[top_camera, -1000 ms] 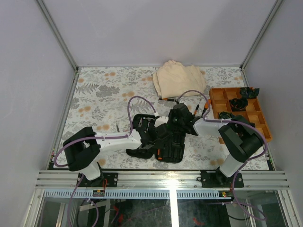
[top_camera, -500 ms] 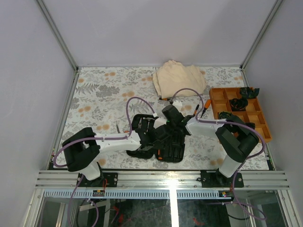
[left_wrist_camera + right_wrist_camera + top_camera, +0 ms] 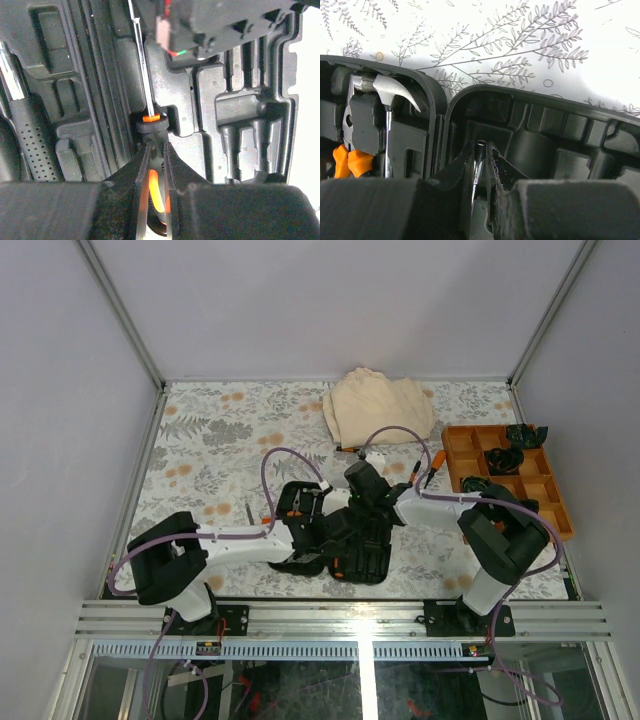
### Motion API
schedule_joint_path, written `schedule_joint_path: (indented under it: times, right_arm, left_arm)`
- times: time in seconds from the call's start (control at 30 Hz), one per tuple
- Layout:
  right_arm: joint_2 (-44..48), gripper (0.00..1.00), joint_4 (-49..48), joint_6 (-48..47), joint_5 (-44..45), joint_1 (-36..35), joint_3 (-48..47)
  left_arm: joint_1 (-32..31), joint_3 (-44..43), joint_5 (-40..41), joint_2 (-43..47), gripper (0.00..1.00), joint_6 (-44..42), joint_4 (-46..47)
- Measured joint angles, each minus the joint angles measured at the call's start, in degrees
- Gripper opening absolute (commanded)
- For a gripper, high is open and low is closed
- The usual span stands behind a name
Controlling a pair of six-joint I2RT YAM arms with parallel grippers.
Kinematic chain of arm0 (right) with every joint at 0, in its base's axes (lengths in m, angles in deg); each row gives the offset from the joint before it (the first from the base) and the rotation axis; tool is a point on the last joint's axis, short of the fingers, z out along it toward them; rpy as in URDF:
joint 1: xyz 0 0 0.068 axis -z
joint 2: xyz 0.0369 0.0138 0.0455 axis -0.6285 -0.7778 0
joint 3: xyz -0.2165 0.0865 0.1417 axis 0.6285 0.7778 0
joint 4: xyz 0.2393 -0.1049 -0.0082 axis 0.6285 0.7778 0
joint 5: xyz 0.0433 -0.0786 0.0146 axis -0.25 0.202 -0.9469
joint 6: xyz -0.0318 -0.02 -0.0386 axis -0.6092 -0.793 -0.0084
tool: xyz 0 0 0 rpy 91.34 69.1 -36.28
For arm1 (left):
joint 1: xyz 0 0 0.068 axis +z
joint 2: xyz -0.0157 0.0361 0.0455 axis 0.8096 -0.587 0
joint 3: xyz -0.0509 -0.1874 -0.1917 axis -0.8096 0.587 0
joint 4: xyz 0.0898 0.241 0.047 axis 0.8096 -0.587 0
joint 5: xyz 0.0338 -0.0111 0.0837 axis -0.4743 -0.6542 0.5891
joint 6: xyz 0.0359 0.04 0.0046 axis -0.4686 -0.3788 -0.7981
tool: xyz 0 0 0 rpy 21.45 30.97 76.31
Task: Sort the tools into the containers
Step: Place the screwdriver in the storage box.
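Note:
The black tool case (image 3: 365,555) lies open near the front, both arms over it. In the left wrist view my left gripper (image 3: 155,146) is shut on the black-and-orange handle of a screwdriver (image 3: 150,121), its thin shaft running over the moulded slots (image 3: 235,110). My right gripper (image 3: 481,149) is shut on a thin metal shaft (image 3: 479,159) inside the case half (image 3: 520,107). A little hammer (image 3: 395,90) and orange-handled pliers (image 3: 352,160) sit in the other half. In the top view the left gripper (image 3: 308,514) and right gripper (image 3: 353,506) are close together.
A beige cloth (image 3: 378,405) lies at the back. An orange divided tray (image 3: 505,480) with dark items stands at the right. Loose tools lie near the cloth (image 3: 350,450), beside the tray (image 3: 432,465) and left of the case (image 3: 248,510).
My right gripper turned a little over the case during the first half second, staying close to the left one. The left gripper stayed in place. Both jaws stayed shut.

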Motion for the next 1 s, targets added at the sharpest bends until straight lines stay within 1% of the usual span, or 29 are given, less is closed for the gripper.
schedule_joint_path:
  times: [0.1,0.23,0.37,0.57,0.67,0.73,0.87,1.0]
  right_arm:
    - [2.0,0.07,-1.5,0.0,-1.3,1.0,2.1]
    - [6.1,0.15,2.4,-0.6,-2.8,2.9,4.0]
    - [7.6,0.2,6.4,-1.6,-4.9,4.7,4.0]
    - [7.7,0.34,9.5,-3.6,-10.1,7.1,2.4]
    - [8.9,0.39,10.0,-4.4,-11.5,7.4,1.8]
    - [11.1,0.41,10.6,-4.7,-11.8,7.5,1.8]
    - [19.2,0.43,10.9,-5.0,-10.4,7.5,3.1]
    - [29.8,0.44,11.9,-4.0,-6.5,7.5,8.6]
  left_arm:
    - [-0.3,0.5,-0.2,0.3,0.0,0.7,0.8]
    - [-1.2,0.5,-1.9,0.2,0.0,1.5,1.9]
    - [-1.4,0.2,-3.3,-0.1,0.0,1.9,2.2]
    - [-1.4,-0.3,-3.8,-0.4,0.0,2.4,2.0]
    - [-1.4,-0.4,-3.8,-0.5,0.0,2.5,1.9]
    - [-1.4,-0.5,-3.8,-0.5,0.0,2.6,1.7]
    - [-1.2,-0.6,-4.2,-0.5,0.0,2.6,1.6]
    - [0.0,-0.5,-6.0,-0.4,0.0,2.6,1.8]
